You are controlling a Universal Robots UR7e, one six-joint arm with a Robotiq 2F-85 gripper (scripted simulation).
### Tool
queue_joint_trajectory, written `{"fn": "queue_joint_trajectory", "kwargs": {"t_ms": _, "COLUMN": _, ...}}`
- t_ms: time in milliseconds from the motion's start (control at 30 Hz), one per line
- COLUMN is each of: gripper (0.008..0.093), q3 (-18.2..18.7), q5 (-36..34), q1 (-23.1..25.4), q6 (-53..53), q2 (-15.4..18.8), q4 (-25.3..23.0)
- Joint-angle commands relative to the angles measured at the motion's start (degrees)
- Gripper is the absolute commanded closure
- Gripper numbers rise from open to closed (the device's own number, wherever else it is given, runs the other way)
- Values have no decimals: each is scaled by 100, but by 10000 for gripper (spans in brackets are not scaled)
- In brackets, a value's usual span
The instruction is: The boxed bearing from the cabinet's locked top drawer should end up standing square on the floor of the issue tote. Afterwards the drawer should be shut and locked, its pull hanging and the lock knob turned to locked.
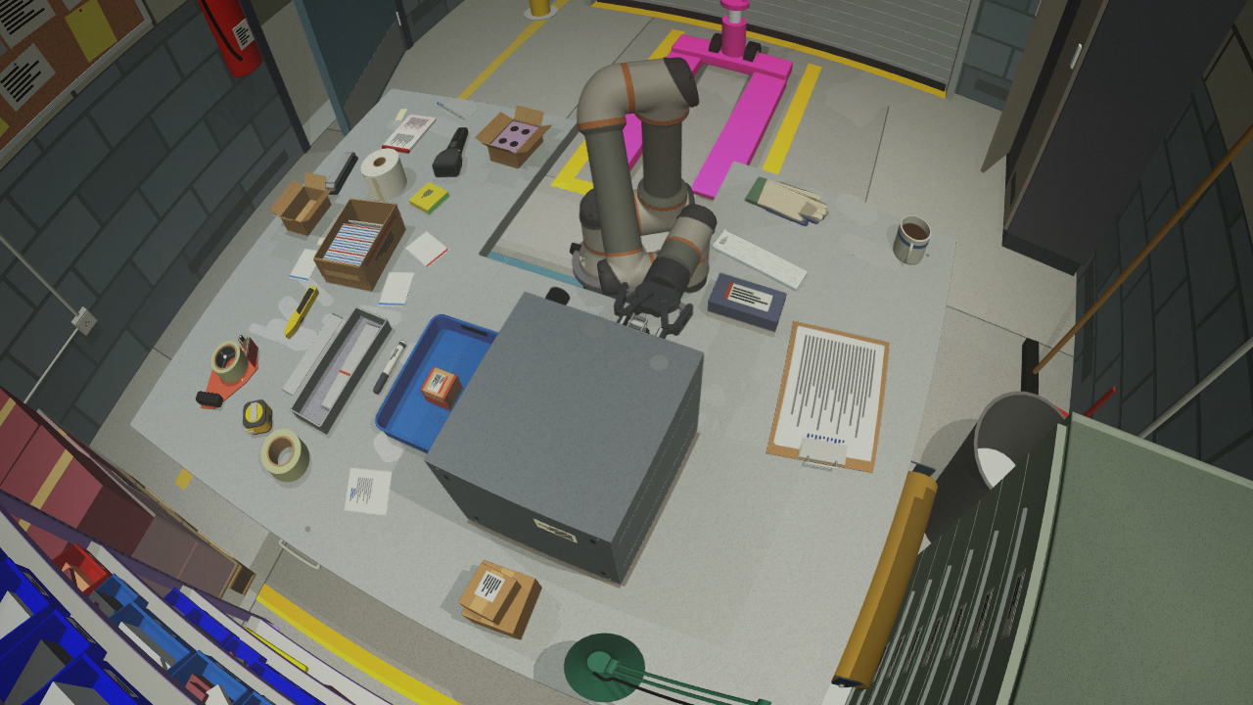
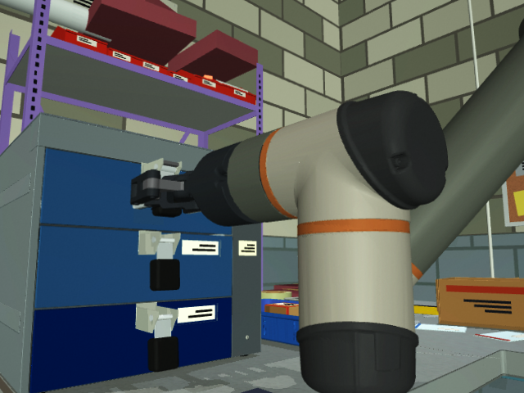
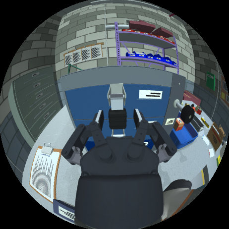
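My gripper [image 3: 118,119] is open at the front of the cabinet's top drawer [image 3: 99,104], its fingers standing either side of the hanging black pull [image 3: 117,119] without holding it. The top drawer [image 2: 93,188] sits flush with the cabinet [image 1: 569,430] front. The black lock knob [image 3: 187,114] sticks out from the cabinet's right side post. The boxed bearing [image 1: 440,386], orange with a label, stands on the floor of the blue issue tote [image 1: 434,377] beside the cabinet.
The cabinet front stands directly ahead of the fingers, with two lower drawers and their hanging pulls [image 2: 164,274] below. A clipboard [image 1: 831,395] lies on the table to one side, a dark labelled box [image 1: 746,301] near the arm, and tools and cartons beyond the tote.
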Motion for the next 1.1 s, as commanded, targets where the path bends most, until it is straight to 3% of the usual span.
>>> {"fn": "queue_joint_trajectory", "kwargs": {"t_ms": 0, "gripper": 314, "q3": -2, "q5": 0, "q1": 0, "q6": 0, "q2": -2, "q4": -1}}
{"fn": "queue_joint_trajectory", "kwargs": {"t_ms": 133, "gripper": 234, "q3": -2, "q5": 0, "q1": 0, "q6": 0, "q2": -2, "q4": -1}}
{"fn": "queue_joint_trajectory", "kwargs": {"t_ms": 633, "gripper": 234, "q3": -19, "q5": -8, "q1": 8, "q6": 0, "q2": -57, "q4": 69}}
{"fn": "queue_joint_trajectory", "kwargs": {"t_ms": 1067, "gripper": 234, "q3": -310, "q5": -121, "q1": 122, "q6": 1, "q2": -741, "q4": 1040}}
